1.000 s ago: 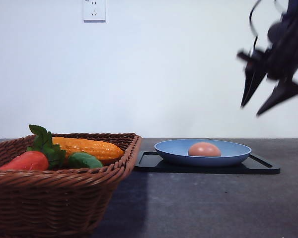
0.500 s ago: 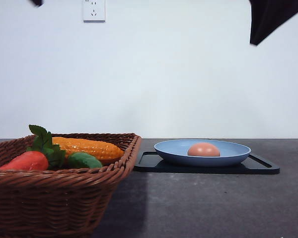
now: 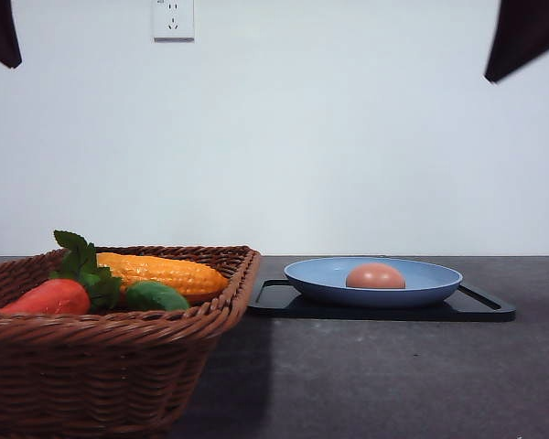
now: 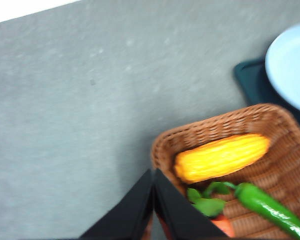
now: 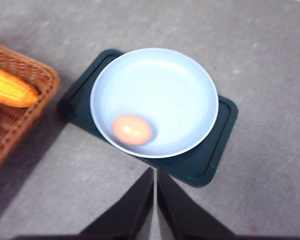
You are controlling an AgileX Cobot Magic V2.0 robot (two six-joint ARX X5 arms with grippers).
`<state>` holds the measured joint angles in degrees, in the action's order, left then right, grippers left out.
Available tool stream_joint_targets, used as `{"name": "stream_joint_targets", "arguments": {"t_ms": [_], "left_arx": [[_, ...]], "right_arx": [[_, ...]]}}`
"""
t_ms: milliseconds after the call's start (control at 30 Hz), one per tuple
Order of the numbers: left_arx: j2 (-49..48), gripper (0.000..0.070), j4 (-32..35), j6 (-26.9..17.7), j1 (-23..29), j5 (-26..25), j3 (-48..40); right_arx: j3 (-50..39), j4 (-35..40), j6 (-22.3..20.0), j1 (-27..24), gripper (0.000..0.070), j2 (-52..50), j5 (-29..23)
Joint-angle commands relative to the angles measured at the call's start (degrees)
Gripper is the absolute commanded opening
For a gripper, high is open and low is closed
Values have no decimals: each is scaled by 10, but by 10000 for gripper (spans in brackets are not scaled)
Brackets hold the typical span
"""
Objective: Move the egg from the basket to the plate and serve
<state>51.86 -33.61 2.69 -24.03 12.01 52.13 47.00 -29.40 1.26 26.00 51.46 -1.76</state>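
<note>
My left gripper [image 4: 153,200] is matte black: two flat fingers [image 4: 132,207] that taper to sharp tips, with plain smooth faces. My right gripper [image 5: 155,197] has the same look, black wedge-shaped fingers [image 5: 135,205] narrowing to points, with a thin pale slit between them. From the front, dark pointed pieces sit in the upper corners, black and featureless; they are probably my fingers too, though too little shows to be sure.
</note>
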Motion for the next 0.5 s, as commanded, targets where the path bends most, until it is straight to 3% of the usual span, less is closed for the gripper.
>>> {"name": "stream_joint_targets", "arguments": {"t_ms": [0,267,467], "left_arx": [[-25,0,29,42,-5,-3,-36],[-144,0,122,109,-29,-15,-175],[-148,0,125,145,-30,-15,-178]], "right_arx": [[-42,42,5,5,0,-16,-2],[-196,218,63,5,0,-70,-1],[-209,238,64,5,0,-66,-2]]}}
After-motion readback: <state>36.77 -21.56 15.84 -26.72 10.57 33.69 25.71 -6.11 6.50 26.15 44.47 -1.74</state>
